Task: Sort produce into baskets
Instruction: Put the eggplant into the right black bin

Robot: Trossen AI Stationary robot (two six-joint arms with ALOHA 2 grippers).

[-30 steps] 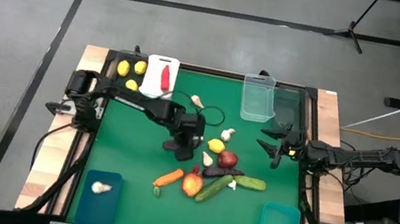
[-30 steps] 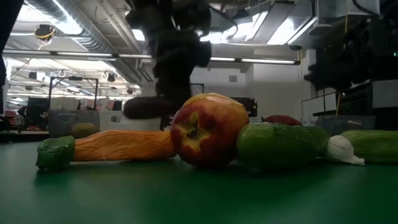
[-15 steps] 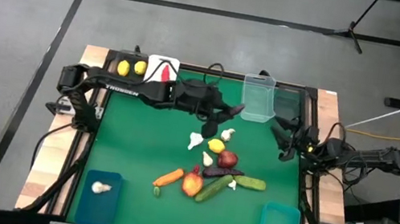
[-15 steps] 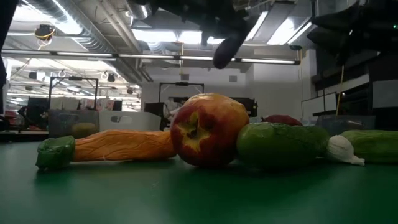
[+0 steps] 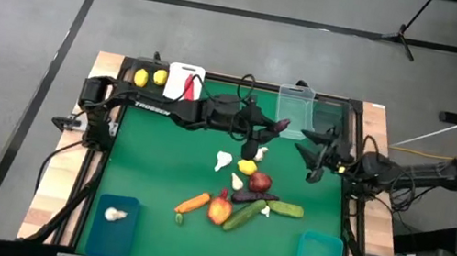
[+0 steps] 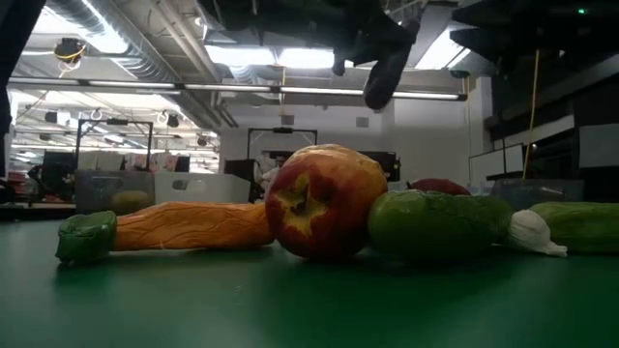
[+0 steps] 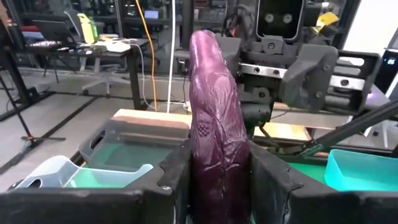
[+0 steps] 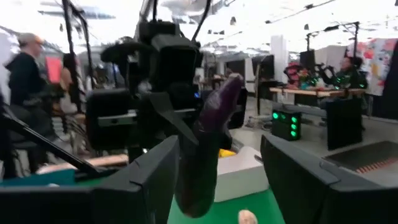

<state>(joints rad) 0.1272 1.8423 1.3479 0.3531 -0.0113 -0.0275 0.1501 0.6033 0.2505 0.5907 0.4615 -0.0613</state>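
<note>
Eggplant [image 7: 217, 143] now airborne (left claw [image 5: 267, 131], near clear bin [image 5: 294, 113])

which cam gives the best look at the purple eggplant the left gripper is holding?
Left wrist view: the glossy dark purple toy eggplant fills the centre, clamped between the left gripper fingers. The right wrist view shows it farther off, the low view only a dark silhouette, and the high view a tiny sliver.

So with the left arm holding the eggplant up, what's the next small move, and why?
Probably carry it on toward the dark basket at the far right corner. The left gripper is shut on the eggplant, lifted off the table, and the right gripper waits open just across from it, so a handover is possible too.
</note>
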